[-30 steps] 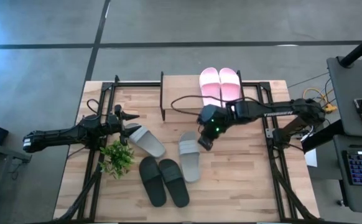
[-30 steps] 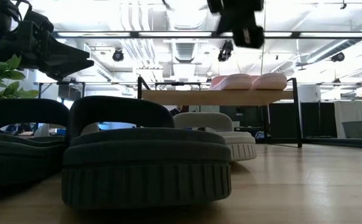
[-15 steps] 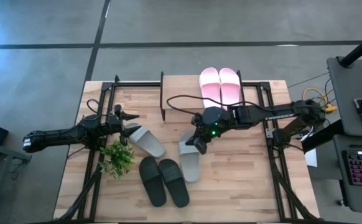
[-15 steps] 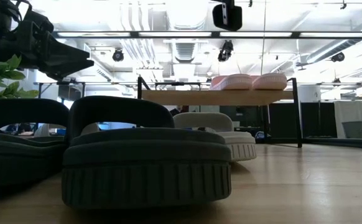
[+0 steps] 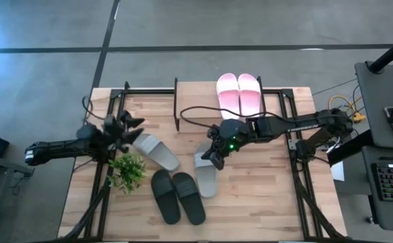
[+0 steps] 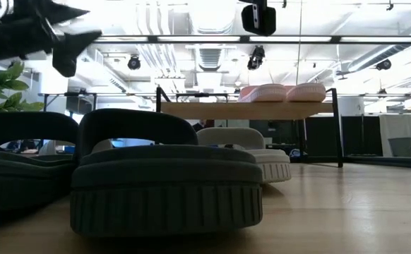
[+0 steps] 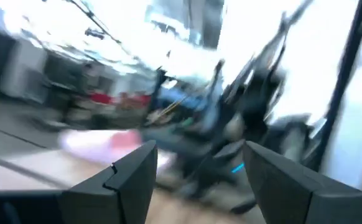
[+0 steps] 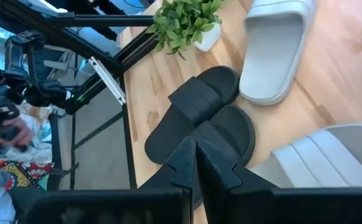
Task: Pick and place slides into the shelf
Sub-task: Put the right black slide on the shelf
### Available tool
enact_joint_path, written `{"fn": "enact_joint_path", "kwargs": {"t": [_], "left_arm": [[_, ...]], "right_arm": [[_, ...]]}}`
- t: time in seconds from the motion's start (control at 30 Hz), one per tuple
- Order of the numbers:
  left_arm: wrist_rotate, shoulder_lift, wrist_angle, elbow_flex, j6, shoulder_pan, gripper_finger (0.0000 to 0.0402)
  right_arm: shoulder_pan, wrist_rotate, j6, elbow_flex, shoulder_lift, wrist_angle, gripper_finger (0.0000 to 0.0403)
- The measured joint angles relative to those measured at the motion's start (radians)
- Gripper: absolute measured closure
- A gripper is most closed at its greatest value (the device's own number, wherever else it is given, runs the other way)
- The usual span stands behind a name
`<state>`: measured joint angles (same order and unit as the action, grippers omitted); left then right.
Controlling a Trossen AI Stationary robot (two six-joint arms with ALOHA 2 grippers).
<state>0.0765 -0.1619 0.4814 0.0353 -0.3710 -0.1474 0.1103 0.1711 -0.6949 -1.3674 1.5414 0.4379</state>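
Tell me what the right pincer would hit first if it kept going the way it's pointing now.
Probably the black slides: the shut right pincer aims straight at them, with a grey slide just beside it. Depth is unclear.

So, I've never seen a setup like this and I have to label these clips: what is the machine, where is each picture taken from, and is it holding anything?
It is a table robot with two dark arms, each ending in a two-finger gripper. One picture looks straight down on the table, one looks level across its top, and two come from cameras on the wrists.

On the wooden table stands a small shelf with the pink slides on top. Two grey slides, a black pair and a little potted plant lie on the table.

The left gripper is open and empty near one grey slide. The right gripper is shut, held above the other grey slide, gripping nothing. The left wrist picture is too blurred to read.
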Motion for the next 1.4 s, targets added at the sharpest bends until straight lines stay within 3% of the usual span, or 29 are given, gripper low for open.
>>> {"fn": "enact_joint_path", "kwargs": {"t": [0.13,0.3,0.43,0.53,0.63,0.73,0.97,1.1,1.2,1.4], "left_arm": [[-0.006,0.0,0.126,0.0,-0.402,0.0,0.0178],[-0.012,-0.001,0.138,0.0,-0.364,-0.001,0.0178],[-0.054,-0.009,0.261,0.0,-0.523,-0.001,0.0178],[-0.18,-0.024,0.403,0.03,-0.496,0.0,0.0178],[-0.244,-0.048,0.41,0.096,-0.458,0.0,0.0178],[-0.303,-0.094,0.259,0.189,-0.433,0.0,0.0178],[-0.514,-0.275,-0.328,0.441,-0.329,0.005,0.0178],[-0.568,-0.34,-0.459,0.51,-0.28,0.047,0.0178],[-0.545,-0.354,-0.512,0.533,-0.264,0.109,0.0178],[-0.359,-0.375,-0.647,0.59,-0.224,0.298,0.0178]], "right_arm": [[0.001,0.001,0.001,0.002,0.0,0.005,0.0394],[0.001,0.001,0.011,0.002,0.0,0.006,0.0394],[0.001,0.012,0.002,0.001,0.0,-0.006,0.0394],[0.0,0.012,0.008,-0.007,0.0,-0.008,0.0394],[-0.01,0.012,0.023,-0.011,0.0,-0.009,0.0394],[-0.026,0.012,0.023,-0.012,0.0,-0.009,0.0394],[-0.032,0.012,0.015,-0.012,-0.001,-0.007,0.0394],[-0.011,0.01,0.015,-0.012,-0.001,0.001,0.0394],[0.019,-0.03,-0.008,-0.011,-0.001,0.008,0.0394],[0.092,-0.13,-0.05,-0.01,-0.001,0.038,0.0394]]}}
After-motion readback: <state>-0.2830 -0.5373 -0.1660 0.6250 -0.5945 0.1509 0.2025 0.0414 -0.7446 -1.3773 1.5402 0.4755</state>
